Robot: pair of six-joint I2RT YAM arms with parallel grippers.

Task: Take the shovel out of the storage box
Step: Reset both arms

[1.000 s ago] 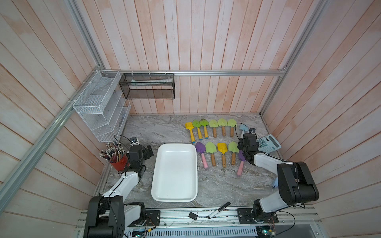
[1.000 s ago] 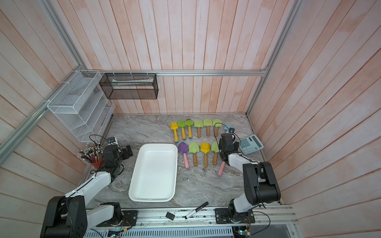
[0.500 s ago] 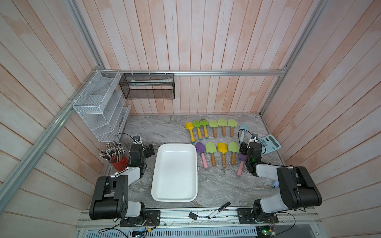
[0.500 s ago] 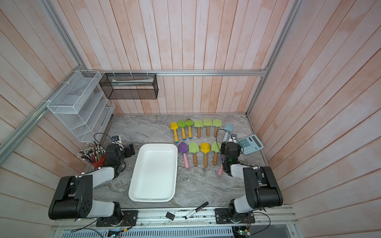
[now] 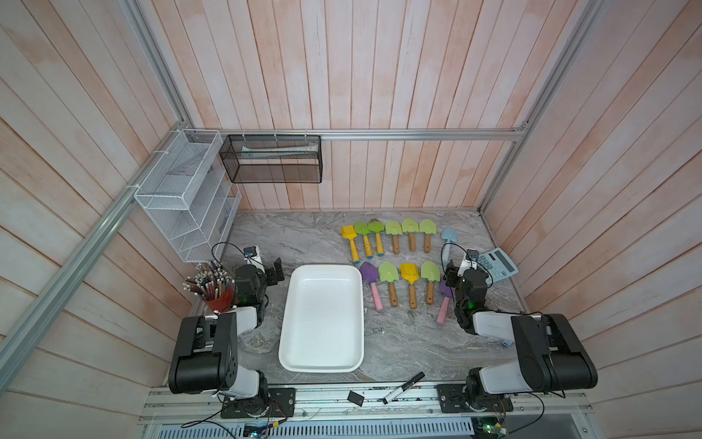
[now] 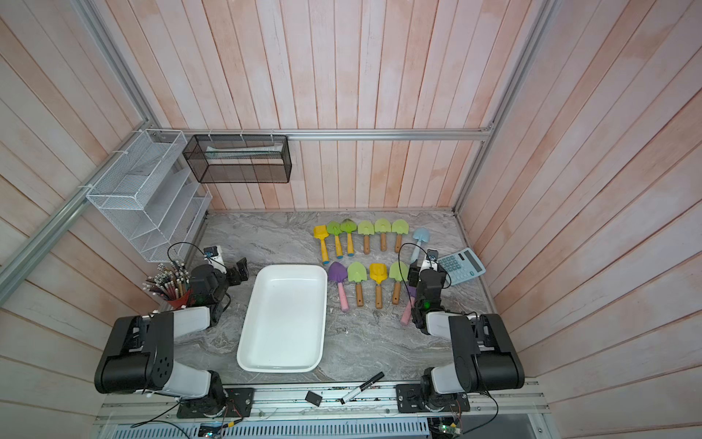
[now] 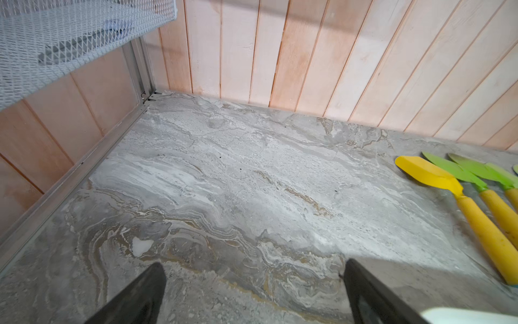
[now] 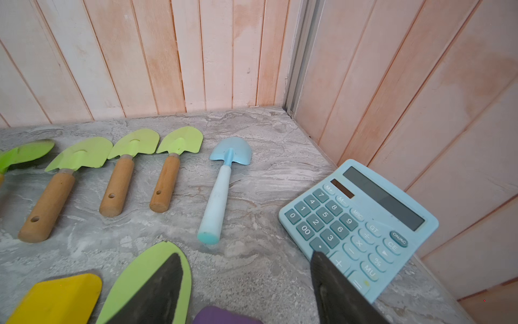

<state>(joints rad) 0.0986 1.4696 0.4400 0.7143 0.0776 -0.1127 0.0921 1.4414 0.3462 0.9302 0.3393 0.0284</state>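
Front rail: a marker pen (image 5: 402, 387) and a small black piece (image 5: 355, 397) lie loose.

Mid tabletop (image 5: 399, 342): the white storage box (image 5: 323, 315) sits lengthwise between the two arms. Every one of the shovels in view lies outside it, flat on the tabletop on the right arm's side, in two rows.

Left gripper (image 7: 253, 269): released, fingers wide apart over bare tabletop, beside the red pencil cup (image 5: 218, 300).

Right gripper (image 8: 245, 255): released, fingers parted and grasping nothing, positioned over the blade of a purple shovel (image 5: 441, 313) at the end of the nearer row. Its pink handle points toward the rail.

Beyond it: a light blue shovel (image 8: 221, 182) and a blue calculator (image 5: 495, 264).

Far walls: a white wire rack (image 5: 182, 197) and a black mesh basket (image 5: 271, 159).
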